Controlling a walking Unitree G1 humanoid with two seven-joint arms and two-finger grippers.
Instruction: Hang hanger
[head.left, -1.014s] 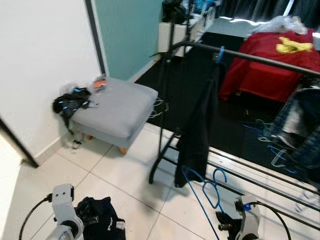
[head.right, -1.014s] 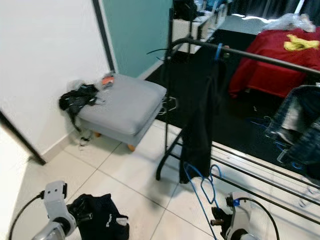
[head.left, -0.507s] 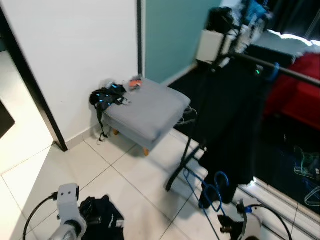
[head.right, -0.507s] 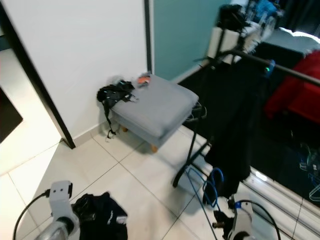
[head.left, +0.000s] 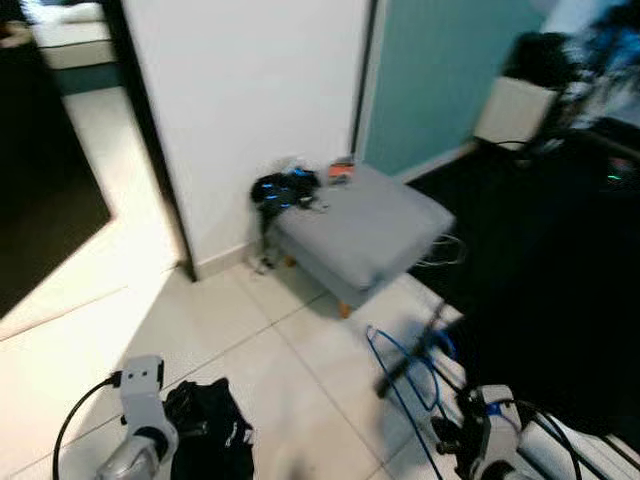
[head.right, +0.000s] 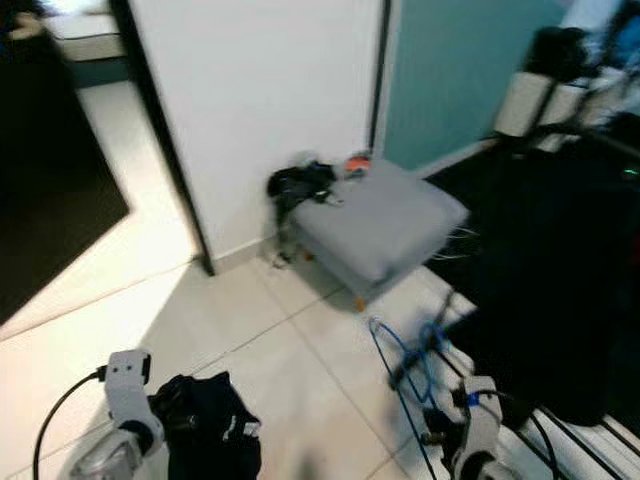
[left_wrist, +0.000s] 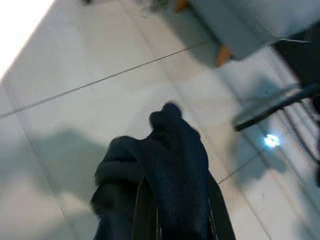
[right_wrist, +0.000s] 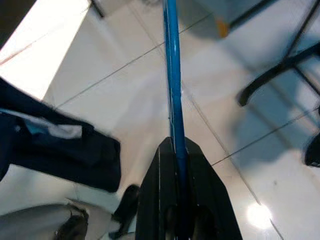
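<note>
- While it sits low at the near right, the right gripper (right_wrist: 176, 210) has its two black fingers pinched tight on the blue hanger (right_wrist: 172, 75), whose wire loops up and away over the tiles (head.left: 405, 365).
- Just right of the hanger is a big dark garment (head.left: 560, 300) on a rack, with the rack's black foot (head.left: 405, 365) on the floor beside the loop.
- Near left, the left gripper (left_wrist: 175, 220) is clamped on a bundle of dark clothing (left_wrist: 160, 175).
- Between the two there's open white tiled floor (head.left: 290, 390), running back to a grey footstool (head.left: 365, 235) against the white wall (head.left: 250, 90).
- Far left, a dark doorway (head.left: 50, 160) opens past the wall's edge.
- Right wrist view catches the dark bundle off to the side; head views are pretty blurry.
</note>
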